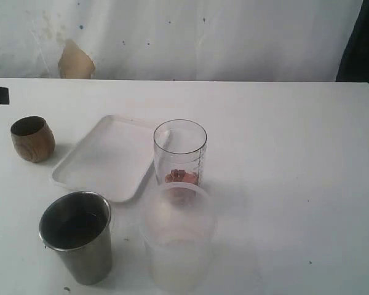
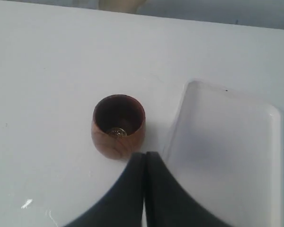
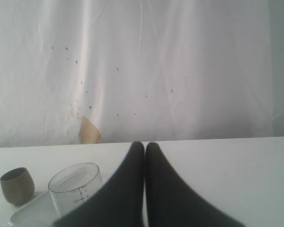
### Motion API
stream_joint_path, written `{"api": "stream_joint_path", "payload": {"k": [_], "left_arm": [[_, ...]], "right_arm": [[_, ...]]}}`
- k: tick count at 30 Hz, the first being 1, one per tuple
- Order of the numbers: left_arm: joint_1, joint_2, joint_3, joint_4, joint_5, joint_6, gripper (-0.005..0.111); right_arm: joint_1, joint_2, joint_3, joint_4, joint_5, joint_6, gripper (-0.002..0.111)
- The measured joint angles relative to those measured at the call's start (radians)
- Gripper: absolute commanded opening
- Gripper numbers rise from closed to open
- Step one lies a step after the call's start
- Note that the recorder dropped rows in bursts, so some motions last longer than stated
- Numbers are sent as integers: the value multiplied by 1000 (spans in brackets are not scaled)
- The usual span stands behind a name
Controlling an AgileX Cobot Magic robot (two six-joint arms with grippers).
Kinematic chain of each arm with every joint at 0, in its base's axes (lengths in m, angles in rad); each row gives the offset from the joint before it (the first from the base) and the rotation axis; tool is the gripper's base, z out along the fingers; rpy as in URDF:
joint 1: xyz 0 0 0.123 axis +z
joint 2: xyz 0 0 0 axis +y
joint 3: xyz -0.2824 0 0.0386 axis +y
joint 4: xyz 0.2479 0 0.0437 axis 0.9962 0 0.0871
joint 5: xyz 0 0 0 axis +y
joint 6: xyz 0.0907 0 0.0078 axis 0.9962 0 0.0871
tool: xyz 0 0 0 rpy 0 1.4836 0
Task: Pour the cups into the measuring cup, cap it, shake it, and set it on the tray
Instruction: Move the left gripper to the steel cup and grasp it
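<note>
Centrally on the bench [image 1: 283, 153] stands one measuring cup [image 1: 180, 150], beside one tray [image 1: 104, 157]. Two cups: wooden cup [image 1: 32, 139] near the left edge, steel tumbler [image 1: 77, 244] at the near edge by one frosted tub [image 1: 177, 236]. Both arms' jaws are clenched, empty.

A plain white table [image 1: 295, 184] fills the lower part of the exterior view. Its surface is matte, with a few tiny dark flecks. Behind its far edge hangs a wrinkled white sheet [image 1: 203, 37] as a backdrop, dotted with small dark specks [image 1: 148, 43]. A ragged tan patch [image 1: 75, 61] sits low on the sheet toward the left. A dark strip [image 1: 364, 43] shows at the far right edge. The light is soft and even, casting only faint shadows.
</note>
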Motion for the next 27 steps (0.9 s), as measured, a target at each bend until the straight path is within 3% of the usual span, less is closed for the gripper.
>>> {"api": "stream_joint_path", "payload": {"k": [5,14,27], "left_arm": [[0,-316,167,0,29,-17,0],[0,-748,315,0,67,-28,0],[0,-1168,483,-45,53,-39,0]], "right_arm": [[0,0,0,0,0,0,0],[0,0,0,0,0,0,0],[0,0,0,0,0,0,0]]}}
